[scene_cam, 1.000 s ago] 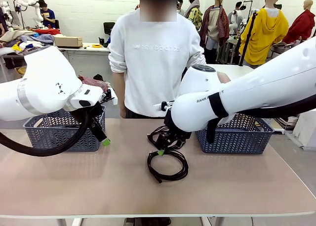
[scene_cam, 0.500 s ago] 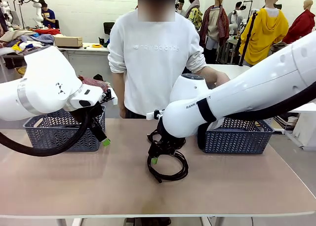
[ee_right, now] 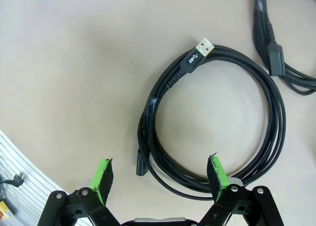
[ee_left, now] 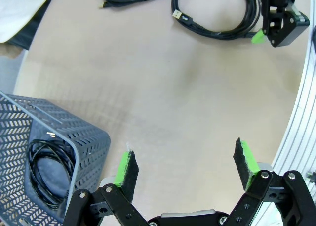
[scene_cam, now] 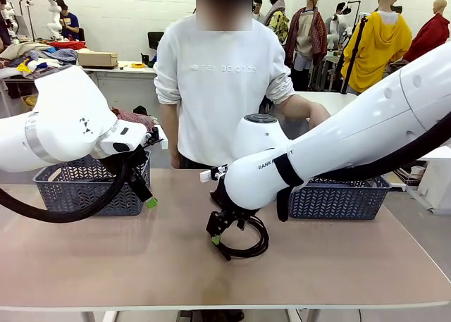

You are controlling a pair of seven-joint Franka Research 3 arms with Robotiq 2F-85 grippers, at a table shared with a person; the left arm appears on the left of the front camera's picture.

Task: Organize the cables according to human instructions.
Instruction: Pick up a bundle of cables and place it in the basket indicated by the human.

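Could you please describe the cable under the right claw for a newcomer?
Find the middle of the table, before the person. A coiled black cable lies under the open right claw; its silver USB plug distinguishes it from the neighbouring coil.

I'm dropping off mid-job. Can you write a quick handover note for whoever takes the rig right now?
Left gripper: open, empty, hanging by the left basket.
Right gripper: open, empty, low over a coiled cable on the table, not gripping it yet.
Done: one cable lies in the left basket.
Left: the coiled cable under the right gripper and a second cable beside it. What is inside the right basket can't be seen.
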